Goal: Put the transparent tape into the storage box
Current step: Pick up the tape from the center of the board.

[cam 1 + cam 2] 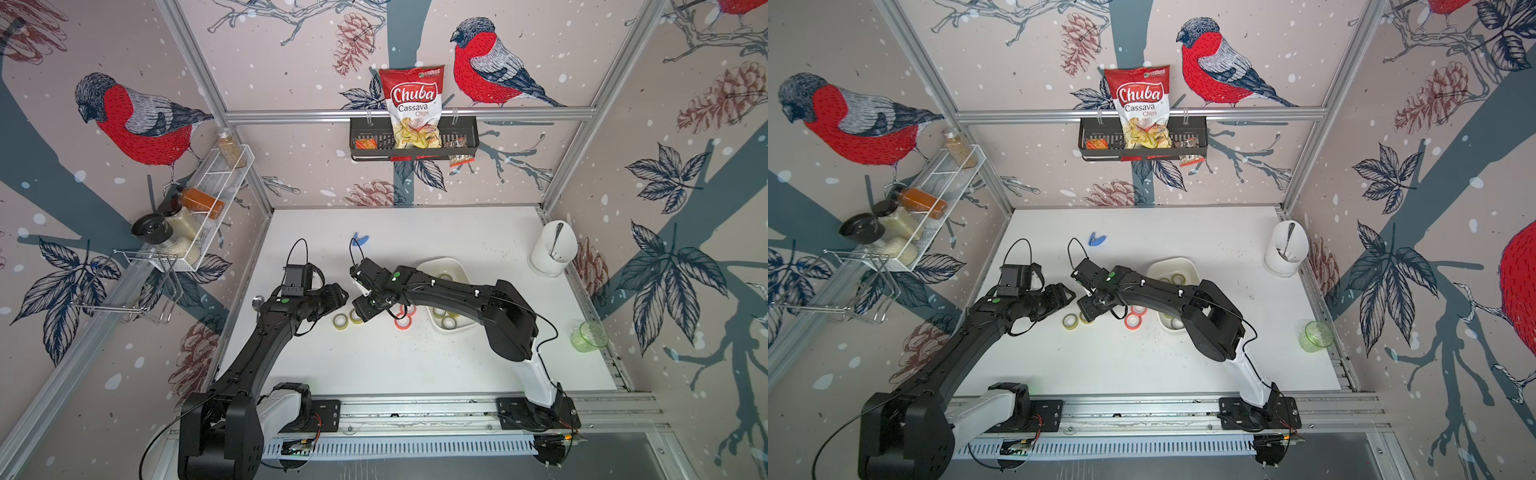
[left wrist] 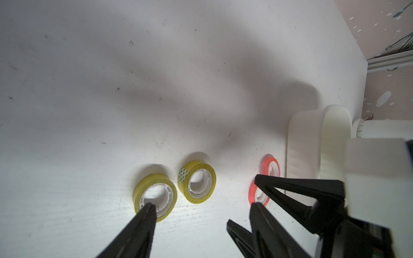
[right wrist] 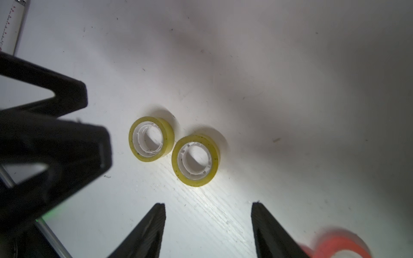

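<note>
Bird-and-pinecone wallpaper on every wall, and the only writing I can read is "Chuba Cassava Chips" on the red bag (image 1: 411, 99) standing in the black basket (image 1: 465, 139) on the back rail. Table (image 1: 374, 365) is white, a bit scuffed and speckled.

Going left to right: the left arm reaches in from the front-left corner. Left claw (image 2: 201, 206) points down near the table's middle, jaws well apart, nothing in them. In its wrist view one fingertip (image 2: 148, 212) overlaps a yellowish transparent tape roll (image 2: 138, 194). Its twin (image 2: 212, 181) lies just beside it, both flat on the table.

Right claw (image 3: 207, 203) hangs over them too, open and empty, that arm arching across the storage box (image 1: 440, 262), which sits right of the middle. Orange rolls (image 1: 403, 323) lie between tape and box, and more yellowish rolls (image 1: 449, 323) are inside it.
</note>
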You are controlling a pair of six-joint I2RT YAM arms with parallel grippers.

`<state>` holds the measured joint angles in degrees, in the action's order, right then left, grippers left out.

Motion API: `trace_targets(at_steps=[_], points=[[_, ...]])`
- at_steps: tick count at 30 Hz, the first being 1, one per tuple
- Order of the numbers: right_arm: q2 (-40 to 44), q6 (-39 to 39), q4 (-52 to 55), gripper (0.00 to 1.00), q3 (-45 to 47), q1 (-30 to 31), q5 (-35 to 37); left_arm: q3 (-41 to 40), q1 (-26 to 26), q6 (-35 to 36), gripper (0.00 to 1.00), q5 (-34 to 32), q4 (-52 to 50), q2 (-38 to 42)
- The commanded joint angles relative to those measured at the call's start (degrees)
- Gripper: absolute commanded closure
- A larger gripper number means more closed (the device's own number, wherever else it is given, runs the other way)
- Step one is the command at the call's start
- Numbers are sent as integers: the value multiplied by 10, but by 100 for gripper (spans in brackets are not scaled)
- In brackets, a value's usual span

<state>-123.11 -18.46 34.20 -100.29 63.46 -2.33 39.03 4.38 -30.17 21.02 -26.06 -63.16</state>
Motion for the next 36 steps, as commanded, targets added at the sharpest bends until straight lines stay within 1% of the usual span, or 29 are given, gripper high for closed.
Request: trace_targets(at_steps=[1,10,25,36], points=[[-11,-1,-33,33,-3,4,2,-2,-3,9,29,10,2,1],[-25,17,-75,31,17,6,1,-5,-6,6,28,5,5,5],[-52,18,-104,31,25,9,-14,-4,-12,6,28,5,1,2],[-67,10,-117,37,29,3,-12,-5,-16,5,27,4,0,-2]])
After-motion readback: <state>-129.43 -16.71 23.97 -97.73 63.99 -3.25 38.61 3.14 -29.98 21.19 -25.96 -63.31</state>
